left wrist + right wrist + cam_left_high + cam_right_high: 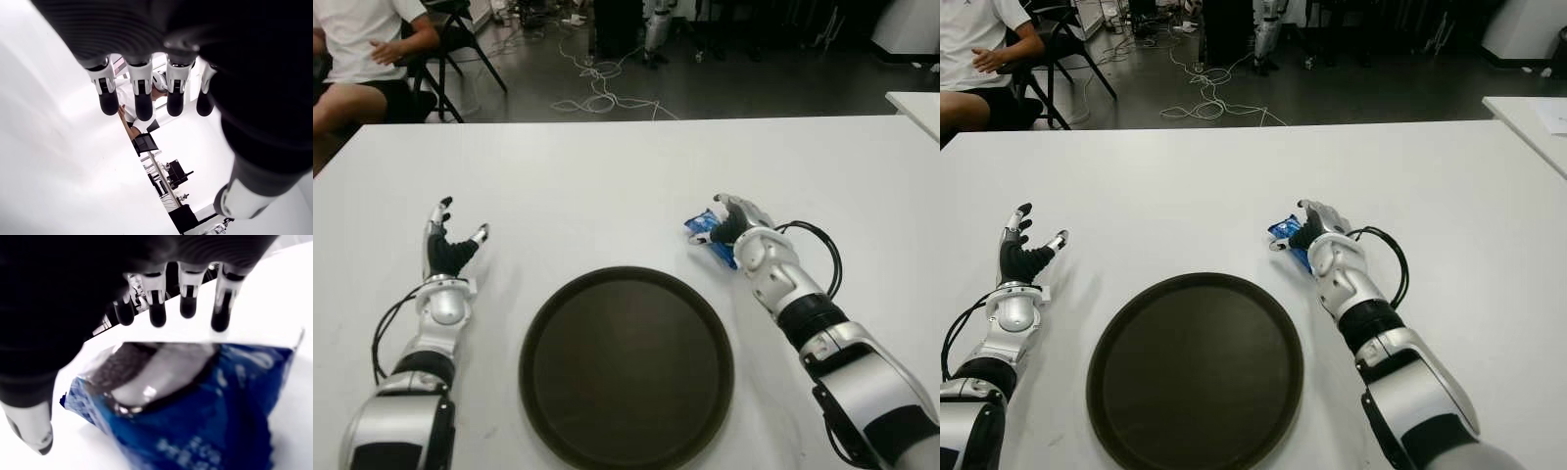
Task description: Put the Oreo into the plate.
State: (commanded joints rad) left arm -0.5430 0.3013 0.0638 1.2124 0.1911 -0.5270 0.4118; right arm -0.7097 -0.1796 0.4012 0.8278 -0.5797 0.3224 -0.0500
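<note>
The Oreo is a blue packet (702, 228) lying on the white table (607, 176) just beyond the right rim of the round dark plate (626, 367). My right hand (728, 219) hovers over the packet's right side. In the right wrist view its fingers (188, 303) stretch out above the packet (195, 416) and the thumb (29, 431) stands off to one side, so the hand is open and holds nothing. My left hand (450, 240) shows left of the plate, fingers spread and empty.
A person (362, 49) sits on a chair beyond the table's far left corner. Cables (597, 93) lie on the floor behind the table. A second white table's corner (915, 103) shows at the far right.
</note>
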